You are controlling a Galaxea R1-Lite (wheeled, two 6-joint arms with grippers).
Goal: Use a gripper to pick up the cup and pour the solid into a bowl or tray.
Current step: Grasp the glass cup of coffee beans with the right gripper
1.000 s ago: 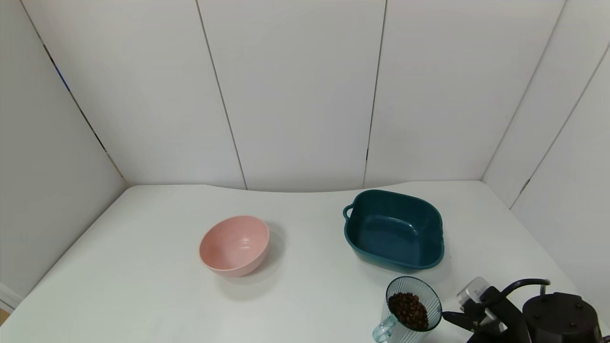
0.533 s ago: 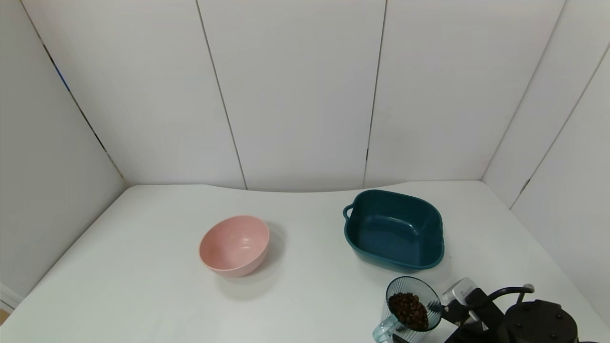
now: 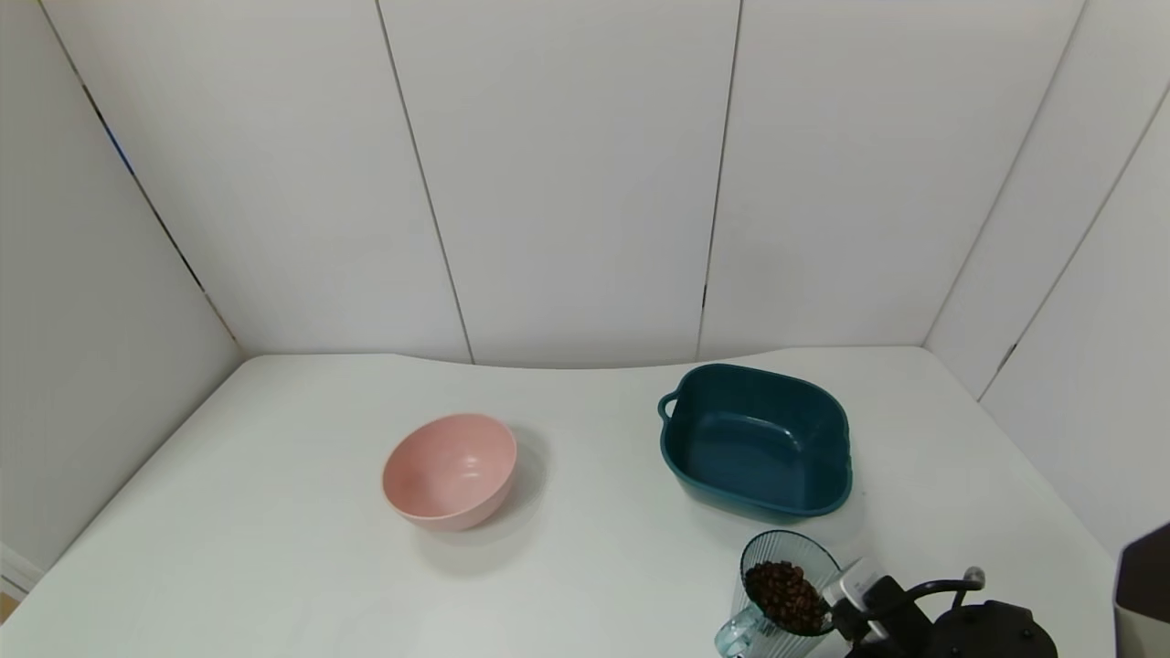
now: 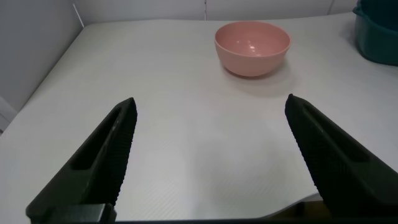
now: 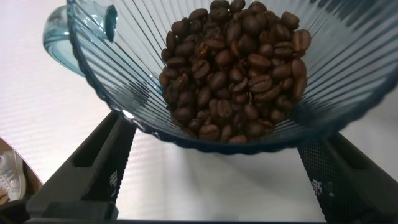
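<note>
The cup [image 3: 808,554], ribbed and pale blue-grey, stands upright on the white table near its front right edge. It holds a heap of dark brown beans [image 3: 783,596]. The dark teal basin [image 3: 758,371] stands just behind it and looks empty. My right gripper [image 3: 845,614] is low beside the cup on its right. In the right wrist view the right gripper [image 5: 214,134] is open, its two black fingers [image 5: 93,168] on either side of the cup [image 5: 124,74] below the rim, with the beans [image 5: 236,62] and the handle [image 5: 62,37] in sight. My left gripper [image 4: 210,102] is open and empty over bare table.
A round pink bowl [image 3: 450,471] stands left of centre and also shows in the left wrist view [image 4: 252,46]. White walls close in the table at the back and sides. A dark part of the robot [image 3: 1144,589] shows at the right edge.
My right gripper has moved left and lower towards the cup, so its fingers now flank it. The cup, basin and pink bowl have not moved.
</note>
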